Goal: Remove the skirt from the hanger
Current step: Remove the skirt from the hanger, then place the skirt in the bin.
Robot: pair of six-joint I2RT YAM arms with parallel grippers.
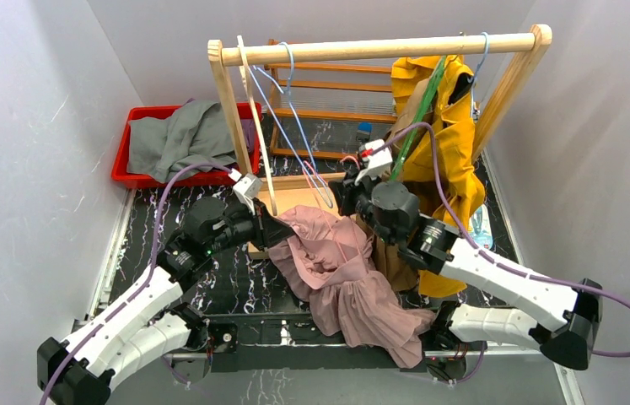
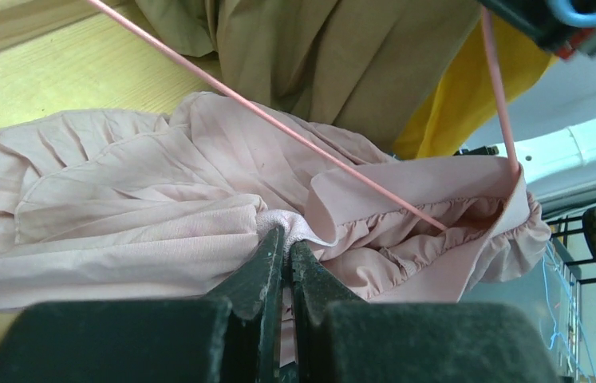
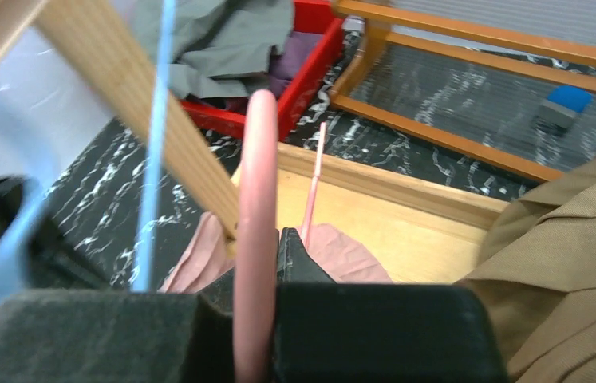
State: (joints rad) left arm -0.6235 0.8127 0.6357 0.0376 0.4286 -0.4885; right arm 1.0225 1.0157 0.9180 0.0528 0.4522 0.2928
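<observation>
The pink skirt [image 1: 336, 270] hangs bunched above the table's middle, its hem trailing toward the near edge. My left gripper [image 1: 271, 228] is shut on a fold of its elastic waistband; in the left wrist view the fingers [image 2: 288, 239] pinch that pink skirt [image 2: 135, 191]. The thin pink hanger [image 2: 310, 141] runs across the cloth and into the waistband opening. My right gripper [image 1: 342, 196] is shut on the hanger; in the right wrist view the pink hanger [image 3: 258, 199] stands between the jaws of the right gripper [image 3: 261, 251], with skirt cloth [image 3: 342, 255] beyond.
A wooden rack [image 1: 379, 49] spans the back, with blue hangers [image 1: 288, 80] and a yellow garment [image 1: 446, 143] on it. A tan garment [image 1: 391, 261] hangs beside my right arm. A red bin [image 1: 138, 177] of grey clothes stands back left.
</observation>
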